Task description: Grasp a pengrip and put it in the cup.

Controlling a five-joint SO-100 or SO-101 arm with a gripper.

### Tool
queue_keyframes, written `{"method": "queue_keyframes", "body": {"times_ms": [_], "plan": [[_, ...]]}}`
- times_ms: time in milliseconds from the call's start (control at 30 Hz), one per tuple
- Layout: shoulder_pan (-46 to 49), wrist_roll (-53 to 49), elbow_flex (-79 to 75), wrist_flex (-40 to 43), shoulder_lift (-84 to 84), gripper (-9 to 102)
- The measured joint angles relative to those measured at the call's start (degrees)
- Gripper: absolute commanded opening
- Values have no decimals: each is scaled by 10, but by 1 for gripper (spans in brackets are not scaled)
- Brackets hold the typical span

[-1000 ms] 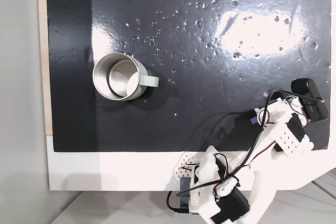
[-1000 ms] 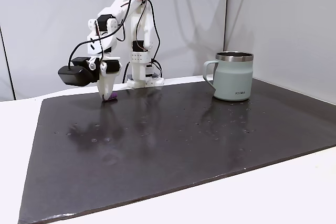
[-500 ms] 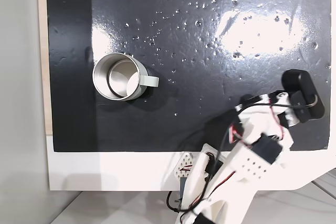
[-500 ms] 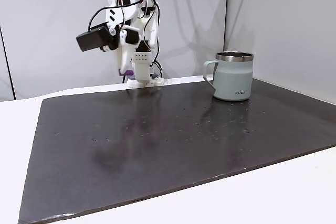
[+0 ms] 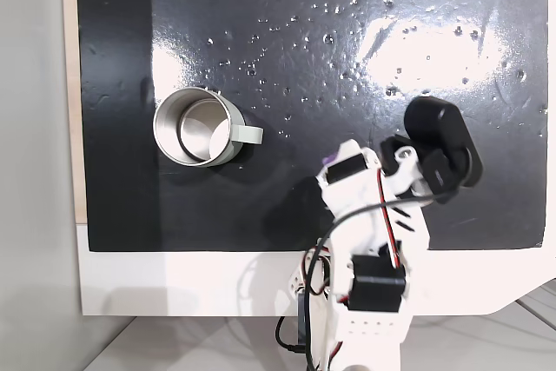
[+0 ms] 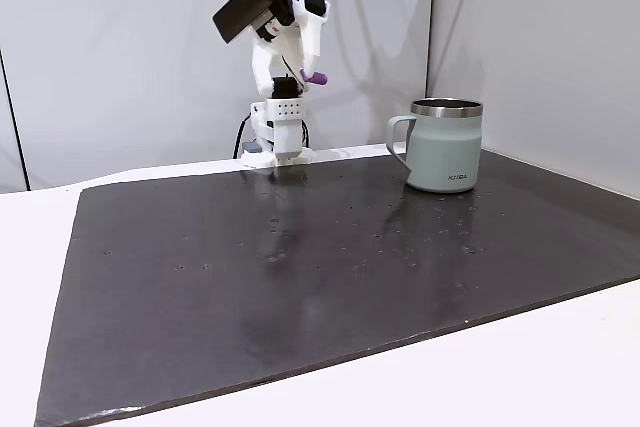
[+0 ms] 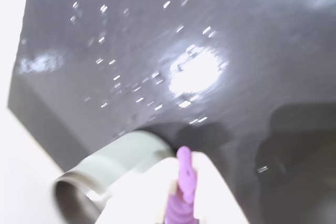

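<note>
1. The gripper (image 6: 312,69) has been raised from the dark mat at the desk's arm-side edge and is now held high above it, swung toward the cup (image 6: 444,145).
2. The pengrip (image 6: 315,78) has been lifted off the mat with it; it is pinched between the fingers (image 7: 210,182), its purple tip protruding, as the wrist view (image 7: 184,182) shows.
3. From this it is judged that the grasp is complete and the carry is under way; the release into the cup is not yet done.
4. The cup stands upright near the mat's left edge in the top-down fixed view (image 5: 196,126), well apart from the gripper (image 5: 328,165).
5. Count: one pengrip, one cup. The cup appears empty, though glare on its inside limits certainty.
</note>
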Motion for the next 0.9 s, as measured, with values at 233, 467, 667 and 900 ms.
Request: {"method": "queue_keyframes", "body": {"times_ms": [233,467,667,900], "plan": [[-147,118,-96,4,-102,0],[-273,154,-118,-47,-158,0],[-320,176,-134,-97,-211,0],[-330,233,-134,-145,-260,0]]}}
